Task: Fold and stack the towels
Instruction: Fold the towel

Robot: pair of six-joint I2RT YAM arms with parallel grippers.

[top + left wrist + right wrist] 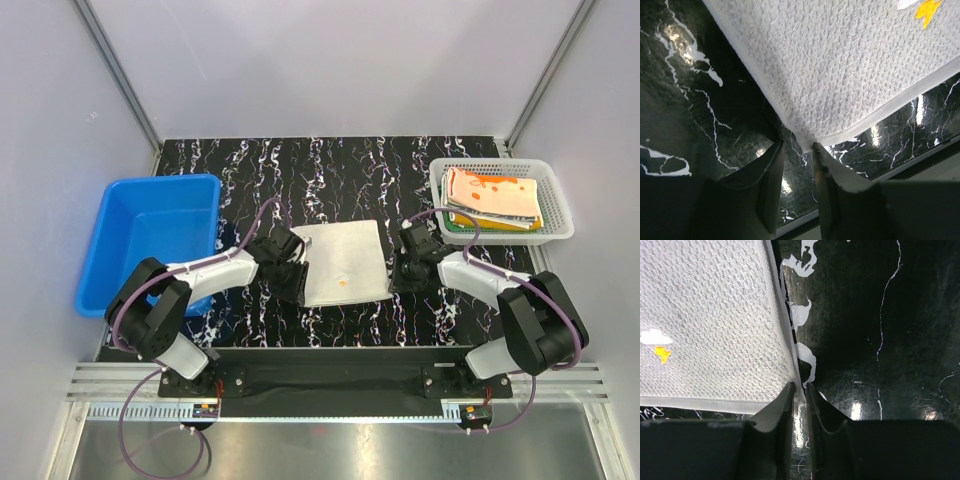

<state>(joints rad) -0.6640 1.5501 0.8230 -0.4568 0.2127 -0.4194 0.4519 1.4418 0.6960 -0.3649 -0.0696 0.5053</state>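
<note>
A whitish-beige towel [343, 262] lies spread flat on the black marble table, with a small yellow mark [661, 354] near its front edge. My left gripper [296, 281] is at the towel's near left corner. In the left wrist view that corner [807, 140] just reaches the tips of the left gripper [799, 146], whose jaws stand apart with table showing between them. My right gripper [398, 276] is at the near right corner. Its jaws [799, 386] are a narrow slit apart, the towel's hem [796, 375] at their tips. Other folded towels [493, 194] are stacked in the white basket.
The white mesh basket [562, 226] stands at the back right. A blue plastic bin [150, 235] sits at the left, close to my left arm. The table's metal front rail [330, 385] runs a little nearer to me than both grippers.
</note>
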